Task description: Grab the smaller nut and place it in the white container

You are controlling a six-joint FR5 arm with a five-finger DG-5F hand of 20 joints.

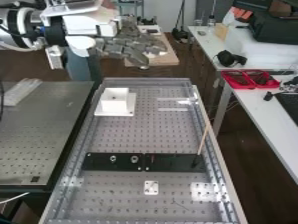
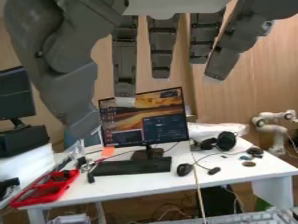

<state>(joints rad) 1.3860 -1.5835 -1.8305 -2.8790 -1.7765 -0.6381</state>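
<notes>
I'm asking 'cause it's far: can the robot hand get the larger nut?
Probably yes: the open robot hand looks high enough to clear the white container, and nothing covers the larger nut, though the bearing close beside might crowd its fingers.

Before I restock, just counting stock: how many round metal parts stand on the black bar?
2 visible: the larger nut and the bearing, side by side on the black bar, left of its middle in the high view. A smaller one could be missed.
</notes>
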